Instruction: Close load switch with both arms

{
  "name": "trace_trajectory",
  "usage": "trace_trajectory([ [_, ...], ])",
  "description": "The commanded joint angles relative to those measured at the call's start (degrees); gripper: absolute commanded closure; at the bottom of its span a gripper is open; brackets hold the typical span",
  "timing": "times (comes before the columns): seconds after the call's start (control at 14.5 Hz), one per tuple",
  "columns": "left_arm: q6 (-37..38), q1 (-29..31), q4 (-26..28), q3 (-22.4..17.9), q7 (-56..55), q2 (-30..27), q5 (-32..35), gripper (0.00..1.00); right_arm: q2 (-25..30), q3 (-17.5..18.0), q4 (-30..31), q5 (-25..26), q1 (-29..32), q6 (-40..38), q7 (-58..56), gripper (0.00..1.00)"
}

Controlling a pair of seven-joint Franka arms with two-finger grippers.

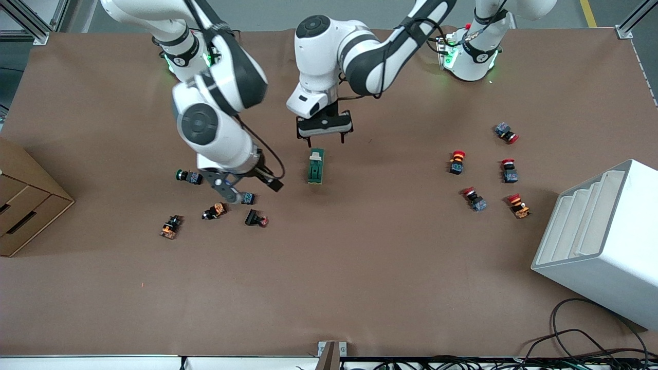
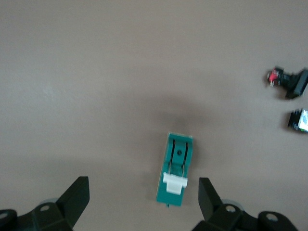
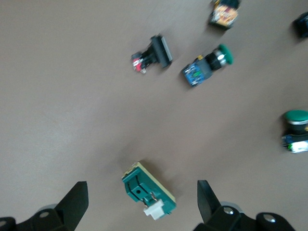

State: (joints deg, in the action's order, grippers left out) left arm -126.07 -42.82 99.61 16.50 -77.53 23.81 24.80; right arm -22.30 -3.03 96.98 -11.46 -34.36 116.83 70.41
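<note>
The load switch (image 1: 315, 165), a dark-green block with a cream handle at its end farther from the front camera, lies flat at mid-table. My left gripper (image 1: 321, 137) hangs open and empty over the table just past that handle end. In the left wrist view the load switch (image 2: 175, 175) sits between the open fingers (image 2: 77, 197), closer to one, and touches neither. My right gripper (image 1: 251, 189) is open and empty, well above the table and pointing nearly straight down, beside the switch toward the right arm's end. The right wrist view shows the load switch (image 3: 147, 192) between its open fingertips (image 3: 208, 199), untouched.
Green and orange push-buttons (image 1: 188, 177) (image 1: 170, 226) (image 1: 214, 211) and a black one (image 1: 255, 219) lie around the right gripper. Several red-capped buttons (image 1: 456, 162) lie toward the left arm's end, near a white rack (image 1: 601, 241). A cardboard drawer box (image 1: 25, 200) stands at the right arm's end.
</note>
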Motion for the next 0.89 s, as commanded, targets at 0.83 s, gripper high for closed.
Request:
trace_trajectory([
  [0.83, -10.3, -3.2, 11.7, 3.9, -25.1, -0.5, 21.7, 0.0, -13.1, -0.7, 0.2, -4.2, -8.7, 14.4, 5.5, 0.0],
])
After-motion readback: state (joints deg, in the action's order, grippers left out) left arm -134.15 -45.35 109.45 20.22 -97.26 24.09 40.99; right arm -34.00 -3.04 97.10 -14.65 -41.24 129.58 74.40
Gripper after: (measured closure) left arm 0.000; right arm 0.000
